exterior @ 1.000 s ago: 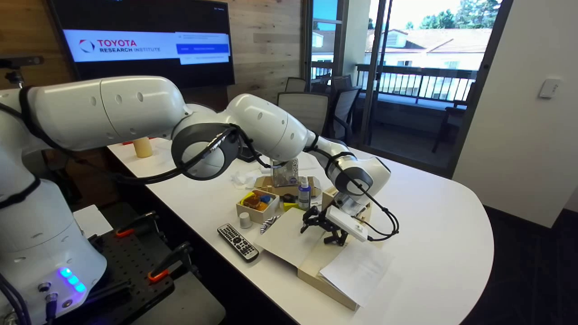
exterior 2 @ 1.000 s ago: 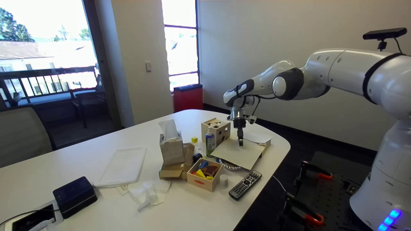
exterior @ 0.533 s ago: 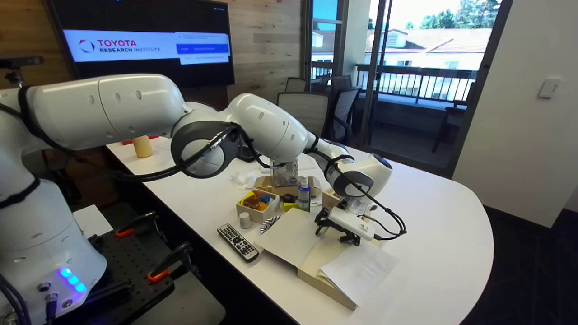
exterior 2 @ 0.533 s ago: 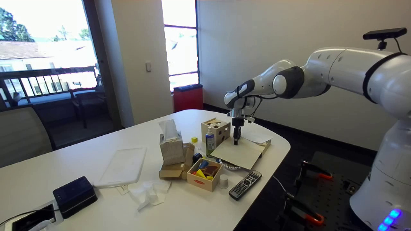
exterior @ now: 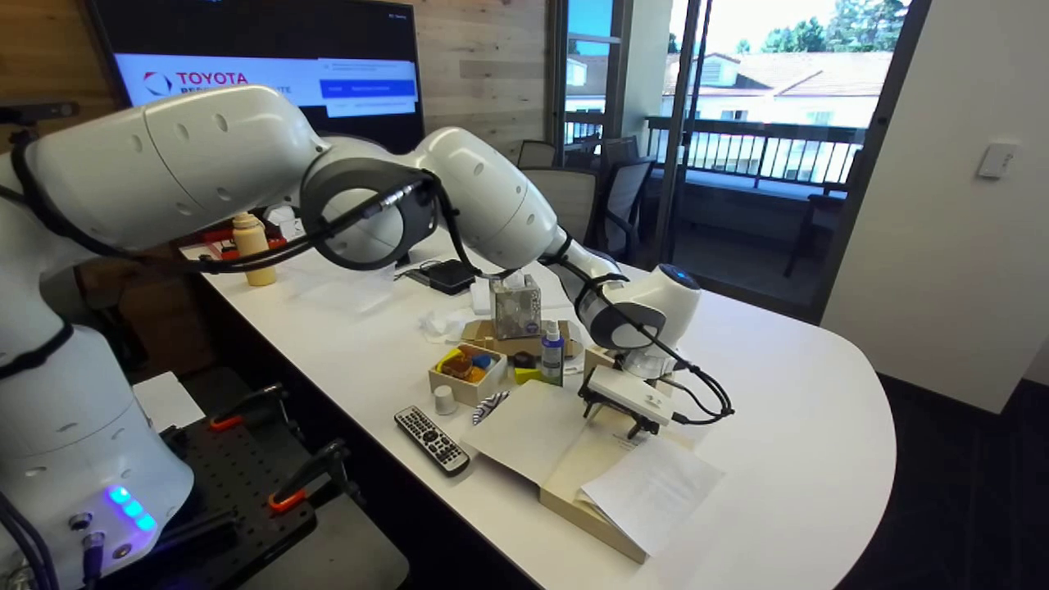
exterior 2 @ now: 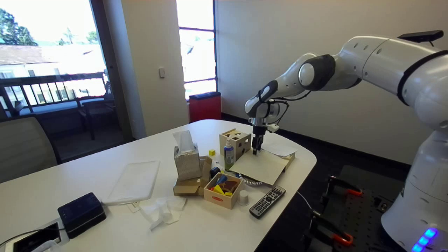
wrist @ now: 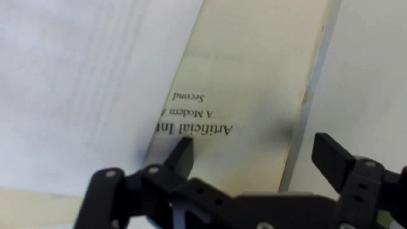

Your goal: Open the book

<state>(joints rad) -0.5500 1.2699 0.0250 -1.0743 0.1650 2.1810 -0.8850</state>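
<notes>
Near the open book, a box holds blocks.

- Thick rectangular paper book: cream page, black print.
- Two-fingered black hand: small grey dots.
- Long black plastic remote control: pale grey keys.
- Slim blue spray bottle: white nozzle, greenish base.
- Low pale wooden box: red oval mark.
- Small yellow cube.
- Plain white counter.
</notes>
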